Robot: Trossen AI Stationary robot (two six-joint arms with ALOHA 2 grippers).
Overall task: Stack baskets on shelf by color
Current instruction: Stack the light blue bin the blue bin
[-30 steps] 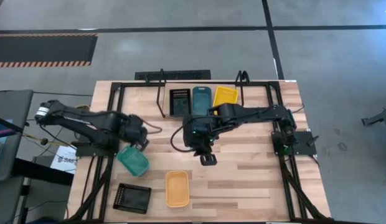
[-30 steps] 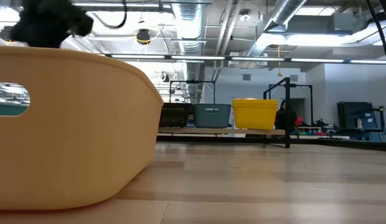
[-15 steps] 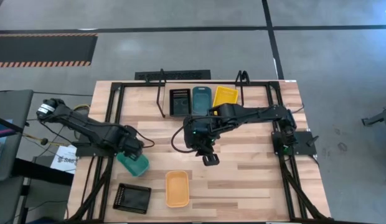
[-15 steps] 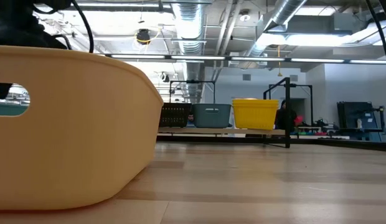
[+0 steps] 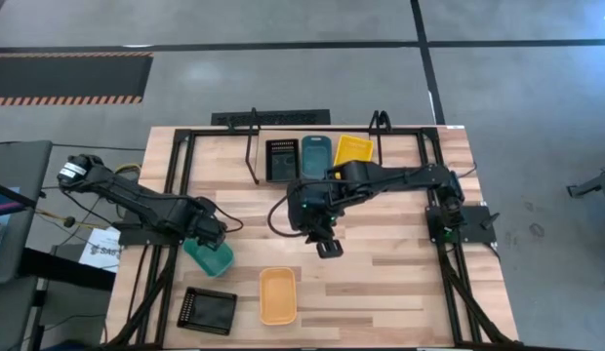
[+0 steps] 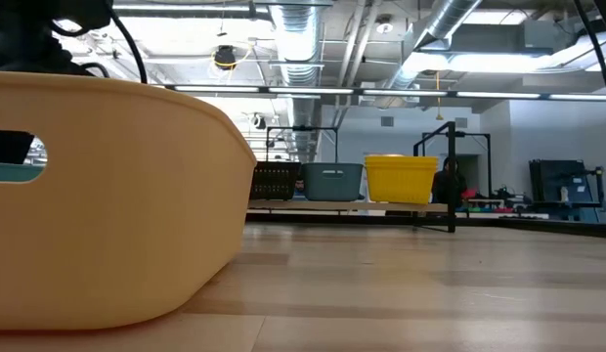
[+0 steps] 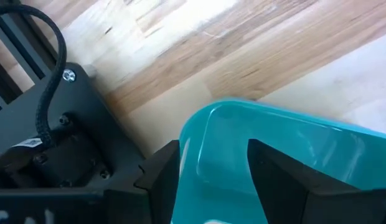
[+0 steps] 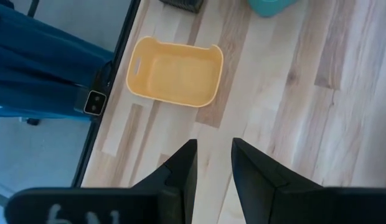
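Note:
A teal basket (image 5: 215, 259) sits on the table near its left edge. My left gripper (image 5: 211, 237) stands open over it: in the left wrist view, one finger is outside and one inside the teal basket (image 7: 292, 149). My right gripper (image 5: 327, 249) hovers open over mid-table with nothing between its fingers (image 8: 211, 162). An orange basket (image 5: 277, 294) and a black basket (image 5: 207, 310) lie near the front edge. At the back, by the shelf (image 5: 252, 146), stand a black basket (image 5: 281, 159), a blue-grey one (image 5: 316, 153) and a yellow one (image 5: 352, 150). My left gripper straddles the teal basket's wall (image 7: 193, 134) from above, pointing almost straight down. The outer finger (image 7: 162, 177) lies close beside the wall, and I cannot tell whether it touches. A gap shows between the wall and the inner finger (image 7: 274, 180). The basket rests on the table.
The black frame (image 5: 176, 185) edges the wooden table, and its mount (image 7: 50, 155) lies right beside the teal basket. The orange basket (image 6: 117, 196) fills the low view's left half. Bare wood lies between the orange basket and the shelf's row (image 6: 332, 181).
My left gripper has gone down and toward the table's near edge with the teal basket. The basket, held higher a second ago, now stands on the table and has kept still for the last half second.

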